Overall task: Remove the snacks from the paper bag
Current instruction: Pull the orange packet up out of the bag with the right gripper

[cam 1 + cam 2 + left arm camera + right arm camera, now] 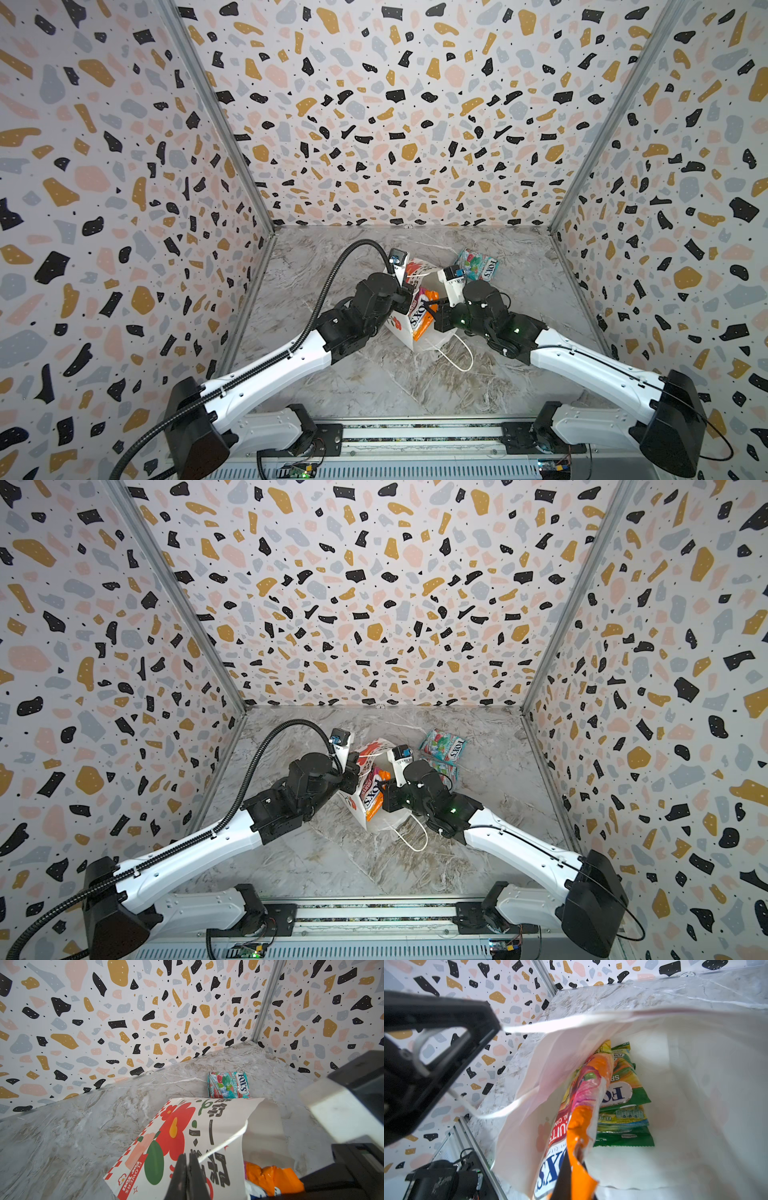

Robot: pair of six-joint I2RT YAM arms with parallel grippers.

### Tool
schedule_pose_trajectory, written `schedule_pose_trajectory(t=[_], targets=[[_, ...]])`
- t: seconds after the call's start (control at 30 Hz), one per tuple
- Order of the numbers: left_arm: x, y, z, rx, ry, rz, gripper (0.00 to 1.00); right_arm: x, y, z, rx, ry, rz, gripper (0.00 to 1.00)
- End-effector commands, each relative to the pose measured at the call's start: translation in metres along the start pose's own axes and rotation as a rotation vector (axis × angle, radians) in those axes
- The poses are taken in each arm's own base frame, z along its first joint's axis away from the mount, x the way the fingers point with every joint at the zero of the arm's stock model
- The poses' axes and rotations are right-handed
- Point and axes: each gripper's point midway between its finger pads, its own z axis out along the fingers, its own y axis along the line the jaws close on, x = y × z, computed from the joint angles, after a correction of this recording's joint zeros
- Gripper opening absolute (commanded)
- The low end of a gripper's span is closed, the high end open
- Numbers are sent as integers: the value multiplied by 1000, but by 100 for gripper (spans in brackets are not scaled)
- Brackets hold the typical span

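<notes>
Paper bag (405, 337) holds green pouches (623, 1093) and an orange-pink pouch (588, 1086) pinched by the right gripper (437, 308) — left gripper (188, 1160) clamps its handle — teal pouch (478, 264) lies nearer the table's (332, 382) far edge.

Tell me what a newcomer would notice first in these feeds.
First, the orange-pink pouch sticking half out of the mouth of the paper bag at mid-table. The shut right gripper pinches the pouch, and the left gripper clamps the bag's handle. Next come the teal pouch, lying on the marble table behind the bag, and the green pouches deep inside it.
</notes>
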Motion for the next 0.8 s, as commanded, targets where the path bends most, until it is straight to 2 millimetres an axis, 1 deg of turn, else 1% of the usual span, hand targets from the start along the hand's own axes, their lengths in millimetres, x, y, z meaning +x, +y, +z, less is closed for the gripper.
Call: schedule_pose_trajectory(t=[0.0,0.27,0.47,0.6,0.67,0.77], targets=[[-12,5,-3,-32,-24,-12,0,-16,18,-27,-50,-22,-104,0],[-11,7,-3,-37,-26,-13,0,-40,34,-80,-72,-102,-215,0],[-10,5,-2,-33,-23,-11,0,-62,39,-123,-59,-221,-262,0],[-9,5,-1,-34,-19,-8,0,-75,30,-149,7,-311,-257,0],[-8,5,0,-33,-17,-7,0,-80,25,-160,41,-336,-252,0],[-8,4,0,-32,-14,-6,0,-86,13,-174,117,-370,-236,0]])
